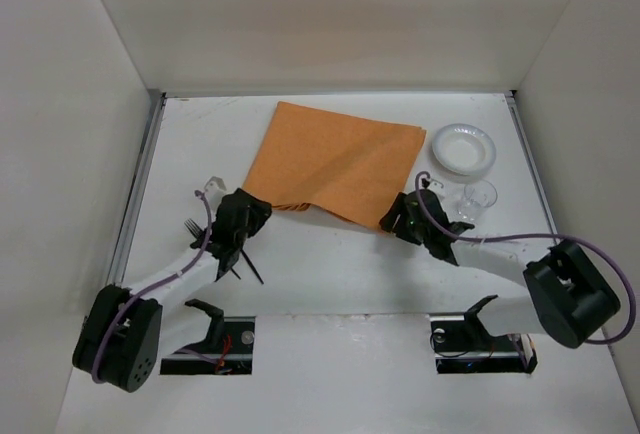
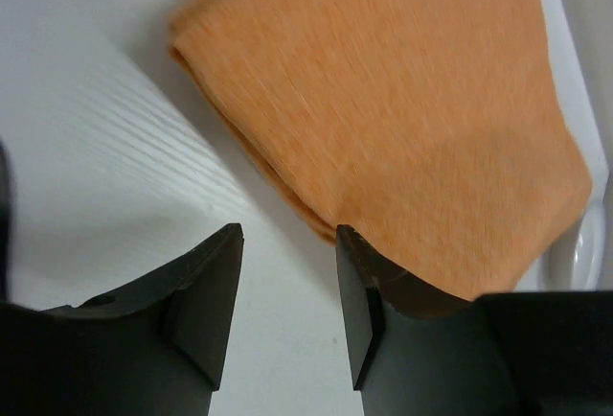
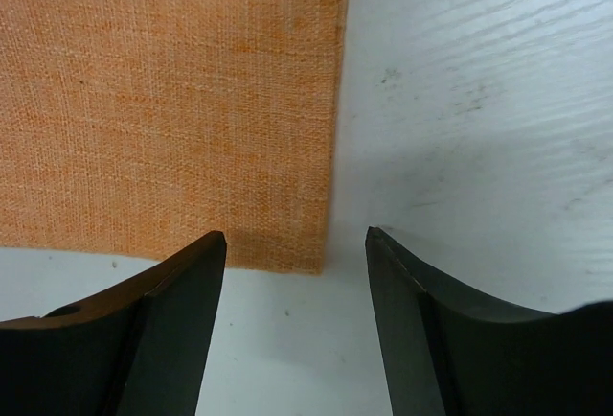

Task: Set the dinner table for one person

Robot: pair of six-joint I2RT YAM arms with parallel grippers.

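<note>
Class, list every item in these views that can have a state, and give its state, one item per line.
Orange placemat: lying askew on the table, near-left edge rumpled, not gripped.
White plate: empty, right way up, off the placemat.
Clear cup: upright.
Black fork: lying flat, left of the placemat.
Left gripper: open, at the placemat's edge.
Right gripper: open, over the placemat's corner.

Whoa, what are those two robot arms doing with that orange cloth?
They are setting a table for dinner. The left gripper and the right gripper are both open at the near corners of the orange placemat, holding nothing. The mat lies crooked on the white table, rumpled at its near left corner. A white plate and a clear cup wait on the right, and black cutlery lies by the left arm.
</note>
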